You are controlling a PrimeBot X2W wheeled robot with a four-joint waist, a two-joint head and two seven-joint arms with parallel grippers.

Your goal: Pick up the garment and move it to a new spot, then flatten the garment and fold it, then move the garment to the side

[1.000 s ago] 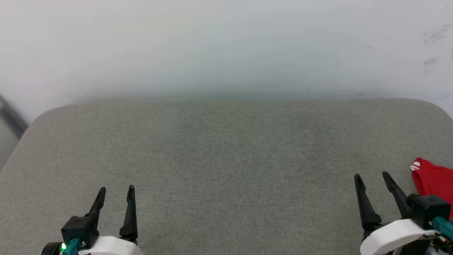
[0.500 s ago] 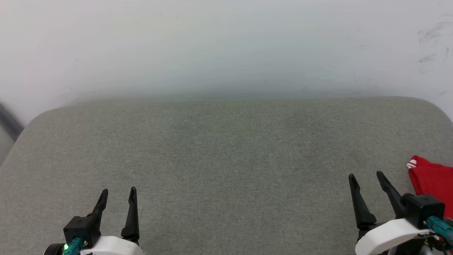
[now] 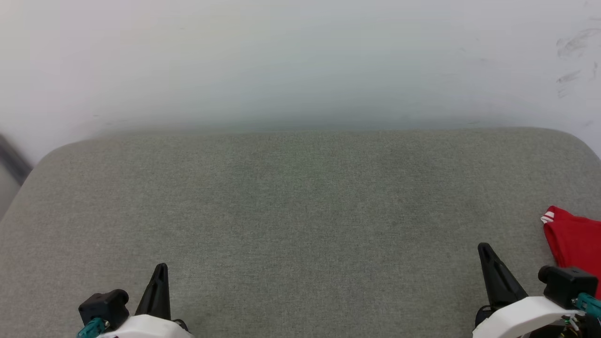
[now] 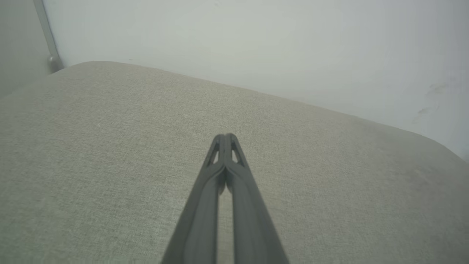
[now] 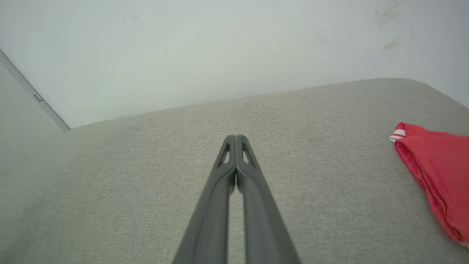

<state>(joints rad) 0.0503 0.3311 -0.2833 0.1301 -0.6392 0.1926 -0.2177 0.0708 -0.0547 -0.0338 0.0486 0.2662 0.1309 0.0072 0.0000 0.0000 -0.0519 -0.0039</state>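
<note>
both claws closed, empty; garment point(image 3: 575, 241) right edge.

A wide cushioned surface point(image 3: 300, 211) of grey-green woven fabric takes up the lower part of the head view, with its far edge running across the middle of the frame and rounding off at both corners. Above it a plain white wall point(image 3: 300, 61) covers the upper part, with a few dark scuff marks point(image 3: 574, 44) at the upper right. A blurred grey strip point(image 3: 11, 157) slants along the left edge, just beside the surface's far left corner.
</note>
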